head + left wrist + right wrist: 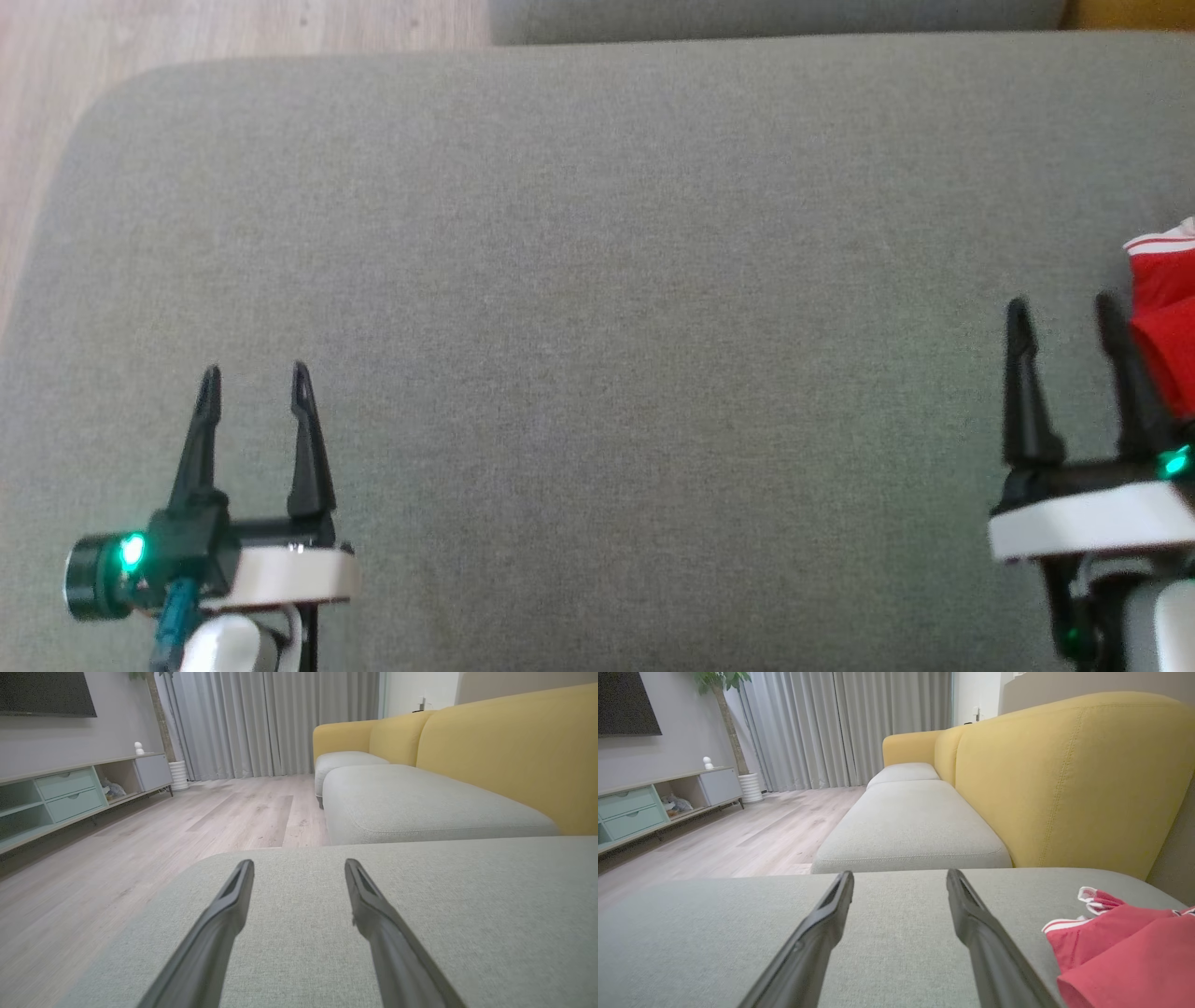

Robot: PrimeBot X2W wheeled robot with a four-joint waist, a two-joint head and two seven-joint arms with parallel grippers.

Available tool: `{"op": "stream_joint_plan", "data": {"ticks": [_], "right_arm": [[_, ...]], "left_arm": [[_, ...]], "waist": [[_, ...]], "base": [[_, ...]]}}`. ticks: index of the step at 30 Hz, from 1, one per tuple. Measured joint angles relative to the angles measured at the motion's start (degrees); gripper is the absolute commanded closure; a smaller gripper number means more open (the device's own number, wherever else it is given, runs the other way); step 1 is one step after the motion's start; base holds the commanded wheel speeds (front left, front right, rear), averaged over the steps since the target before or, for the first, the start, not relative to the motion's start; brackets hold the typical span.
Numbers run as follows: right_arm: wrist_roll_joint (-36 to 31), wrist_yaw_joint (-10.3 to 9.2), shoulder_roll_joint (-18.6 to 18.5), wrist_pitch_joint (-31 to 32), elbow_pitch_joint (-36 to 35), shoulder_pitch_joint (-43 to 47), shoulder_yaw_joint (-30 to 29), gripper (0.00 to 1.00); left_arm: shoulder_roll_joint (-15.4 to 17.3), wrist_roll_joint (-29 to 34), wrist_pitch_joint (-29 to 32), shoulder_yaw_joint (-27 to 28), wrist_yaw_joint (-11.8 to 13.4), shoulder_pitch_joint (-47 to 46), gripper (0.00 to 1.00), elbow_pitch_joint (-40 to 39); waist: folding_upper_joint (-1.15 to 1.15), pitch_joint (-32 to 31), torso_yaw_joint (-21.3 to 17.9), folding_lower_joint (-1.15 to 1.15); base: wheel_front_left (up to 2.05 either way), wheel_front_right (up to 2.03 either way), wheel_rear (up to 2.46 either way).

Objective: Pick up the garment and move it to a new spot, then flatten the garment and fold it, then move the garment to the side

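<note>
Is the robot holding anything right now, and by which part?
Nothing. The left gripper and right gripper both show open, empty jaws; the red garment lies on the cushion beside the right one.

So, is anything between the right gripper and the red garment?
Nothing visible stands in the way. The red garment lies on the grey cushion just to the right of the open right gripper, close beside its right-hand finger.
</note>
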Motion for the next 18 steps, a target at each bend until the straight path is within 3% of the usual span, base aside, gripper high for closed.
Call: {"op": "stream_joint_plan", "data": {"ticks": [9, 18], "right_arm": [[0.2, 0.0, 0.1, -0.8, 0.9, 4.1, 4.2, 0.0], [0.3, 0.0, 0.1, -0.9, 2.3, 7.7, 6.6, 0.0]], "left_arm": [[-0.1, 1.8, 0.0, -0.4, -3.0, 3.6, 0.0, 3.0], [-0.6, 1.7, 0.0, -0.4, -3.5, 6.5, 0.0, 6.1]], "waist": [[0.0, -3.5, -0.7, 0.0], [0.0, -7.2, -1.5, 0.0]], "base": [[0.0, 0.0, 0.0], [0.0, 0.0, 0.0]]}}
